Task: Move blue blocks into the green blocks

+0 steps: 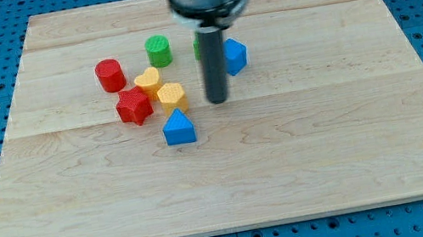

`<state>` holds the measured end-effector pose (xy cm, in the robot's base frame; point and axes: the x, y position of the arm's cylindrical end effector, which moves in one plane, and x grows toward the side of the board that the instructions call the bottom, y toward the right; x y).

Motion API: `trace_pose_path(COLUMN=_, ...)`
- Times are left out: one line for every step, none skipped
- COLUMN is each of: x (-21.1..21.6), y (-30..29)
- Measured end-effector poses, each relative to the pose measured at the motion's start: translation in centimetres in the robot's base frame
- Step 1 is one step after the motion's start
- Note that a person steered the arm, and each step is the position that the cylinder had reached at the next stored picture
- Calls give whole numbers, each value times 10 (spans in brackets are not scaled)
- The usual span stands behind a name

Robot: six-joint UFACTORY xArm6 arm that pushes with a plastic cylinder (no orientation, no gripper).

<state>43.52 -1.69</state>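
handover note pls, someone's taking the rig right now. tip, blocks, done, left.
My tip: down on the board, just to the view's left of the blue block, right of the yellow blocks.
Green cylinder sits toward the view's top; a second green block is mostly hidden behind the rod, close beside that blue block; contact can't be judged.
Blue triangular block sits alone below the yellow pair, apart from both greens.
Done: possibly one blue at green.
Left: push the lower blue up to the greens.

my tip [218,100] upright, touching board
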Motion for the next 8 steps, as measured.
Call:
trace_pose_path(x=-10, y=-3)
trace_pose_path(x=-14, y=64)
trace_pose_path(x=-27, y=101)
trace_pose_path(x=-67, y=81)
trace_pose_path(x=-100, y=38)
trace_pose_path(x=-53, y=80)
trace_pose_path(x=40, y=86)
trace_pose_path(x=75, y=42)
